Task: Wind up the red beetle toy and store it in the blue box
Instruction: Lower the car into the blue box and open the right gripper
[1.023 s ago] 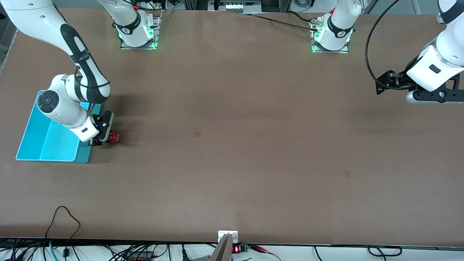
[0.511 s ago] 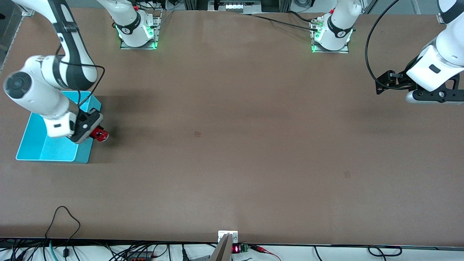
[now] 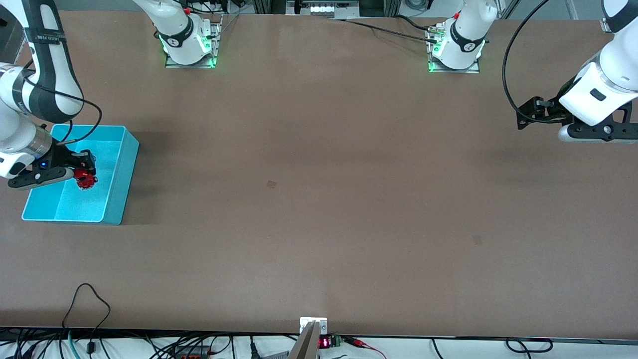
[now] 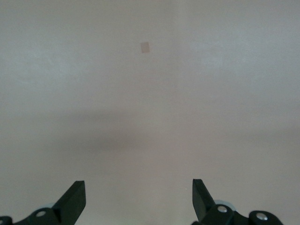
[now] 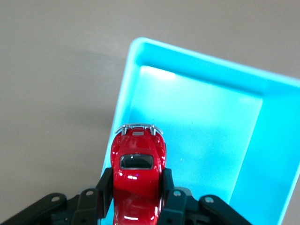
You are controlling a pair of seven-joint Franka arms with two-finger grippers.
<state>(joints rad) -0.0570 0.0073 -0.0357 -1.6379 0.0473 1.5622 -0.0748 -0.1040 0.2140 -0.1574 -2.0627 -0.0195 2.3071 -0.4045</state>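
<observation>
Red beetle toy (image 5: pixel 137 172) clamped in right claw (image 5: pixel 136 192) over blue box (image 5: pixel 262 154); left claw (image 4: pixel 138 201) waits open.

A wide brown worktop (image 3: pixel 319 199) fills nearly the whole front view. A small darker square mark (image 3: pixel 271 184) sits just left of centre, and a fainter one (image 3: pixel 477 240) lies at lower right. Along the bottom edge, black cables (image 3: pixel 84 304) loop up onto the worktop at lower left. At bottom centre sits a small white bracket (image 3: pixel 313 323), with a little red lit display (image 3: pixel 324 343) just beside it.
</observation>
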